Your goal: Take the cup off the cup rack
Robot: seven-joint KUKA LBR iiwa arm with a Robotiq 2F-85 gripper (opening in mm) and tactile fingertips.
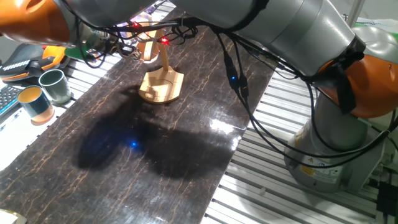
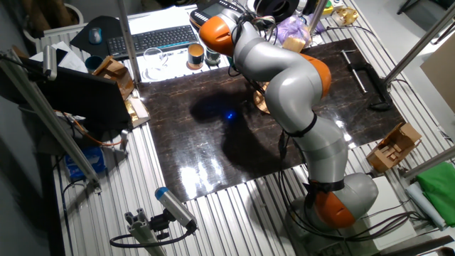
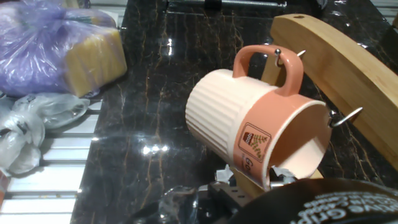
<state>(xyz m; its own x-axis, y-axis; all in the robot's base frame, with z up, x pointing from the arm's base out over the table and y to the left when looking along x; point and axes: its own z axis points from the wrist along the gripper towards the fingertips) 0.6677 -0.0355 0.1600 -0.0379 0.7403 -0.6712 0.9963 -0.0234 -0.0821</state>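
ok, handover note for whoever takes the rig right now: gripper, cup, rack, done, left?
Gripper: fingertips visible at the cup's rim, partly open, whether closing cannot be told; nothing shows it holding the cup.
Cup: hanging by its handle on a metal hook of the cup rack, mouth tilted toward the hand camera.
Rack base stands on the dark mat.
Done: arm brought close to the cup.
Left: grasp the cup, lift its handle off the hook, pull clear.

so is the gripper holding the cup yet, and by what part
Cannot tell: the cup hangs by its handle on the cup rack hook, fingertips at the cup's rim.
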